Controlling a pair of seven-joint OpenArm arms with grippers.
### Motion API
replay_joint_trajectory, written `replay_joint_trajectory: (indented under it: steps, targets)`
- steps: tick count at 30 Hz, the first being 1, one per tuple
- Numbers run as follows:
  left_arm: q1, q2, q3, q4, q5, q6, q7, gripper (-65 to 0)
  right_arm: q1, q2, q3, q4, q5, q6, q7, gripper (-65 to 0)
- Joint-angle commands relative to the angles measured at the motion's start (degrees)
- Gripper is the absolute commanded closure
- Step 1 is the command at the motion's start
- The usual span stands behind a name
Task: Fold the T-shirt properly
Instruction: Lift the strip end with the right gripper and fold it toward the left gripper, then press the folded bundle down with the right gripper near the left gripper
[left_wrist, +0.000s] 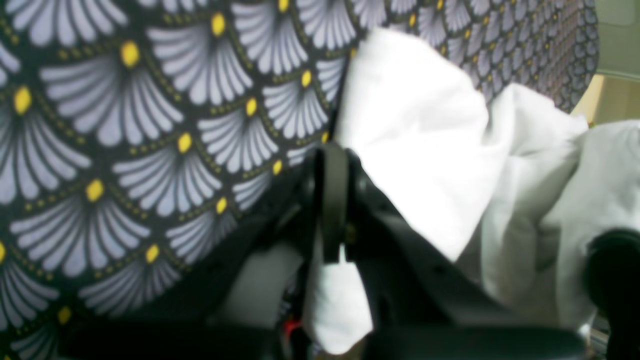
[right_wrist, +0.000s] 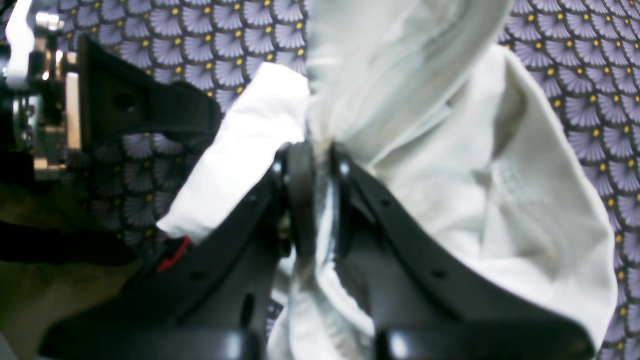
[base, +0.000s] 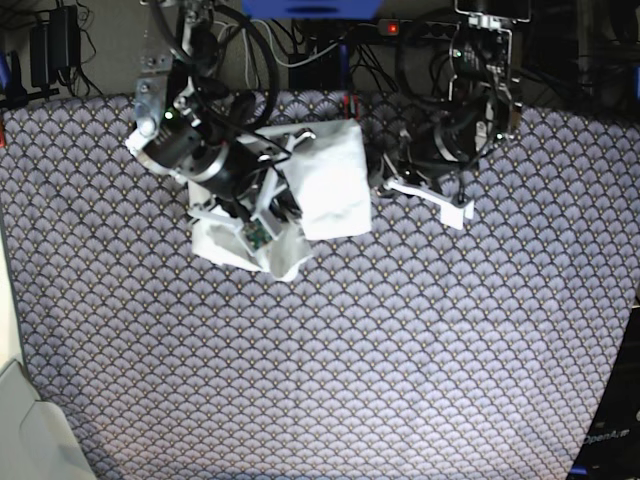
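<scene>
While T-shirt (base: 330, 180) sits bunched at 11 o'clock on patterned tablecloth (base: 400, 350), left gripper (left_wrist: 334, 200) and right gripper (right_wrist: 312, 195) both pinch its fabric.

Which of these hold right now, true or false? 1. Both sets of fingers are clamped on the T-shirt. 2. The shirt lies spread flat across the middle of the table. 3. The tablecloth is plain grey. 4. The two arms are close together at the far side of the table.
1. True: the left gripper and the right gripper each have fingers shut on white fabric of the T-shirt.
2. False: it is bunched up near the far edge, partly lifted.
3. False: the tablecloth has a fan pattern with yellow dots.
4. True: both work at the far side, near each other.
</scene>
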Motion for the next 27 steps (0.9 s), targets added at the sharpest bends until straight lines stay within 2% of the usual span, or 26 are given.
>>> replay_joint_trajectory:
  steps: [1, 5, 10, 16, 20, 23, 27]
  targets:
    - [0.1, -0.3, -0.4, 1.7, -1.1, -0.5, -0.2, -0.3, 0.9, -0.4, -0.3, -0.2, 1.5, 0.2, 1.6, 0.0]
    - [0.8, -0.5, -0.4, 3.2, -1.1, -0.5, -0.2, -0.3, 3.4, -0.4, -0.7, -4.6, 1.6, 0.2, 1.6, 0.0]
    - [2.8, -2.6, -0.6, 6.6, -2.6, -0.5, -0.2, -0.3, 6.4, -0.4, -0.7, -10.6, 1.6, 0.2, 1.7, 0.0]
    - [6.6, -7.0, -5.8, 10.2, -8.5, -0.5, -0.2, -0.3, 10.1, -0.4, -0.7, -17.1, 1.6, 0.2, 1.7, 0.0]
    - [8.2, -8.6, -8.2, 10.2, -9.8, -0.5, -0.2, -0.3, 10.7, -0.4, -2.8, -18.5, 1.6, 0.2, 1.9, 0.0]
    - [8.0, -8.3, -8.2, 9.6, -9.3, -0.5, -0.2, -0.3, 10.1, -0.4, -6.2, -18.5, 1.6, 0.2, 5.0, 0.0]
    - [5.8, -6.3, -7.1, 8.6, -9.2, -0.5, -0.2, -0.3, 8.6, -0.4, -7.9, -18.3, 1.6, 0.2, 6.1, 0.0]
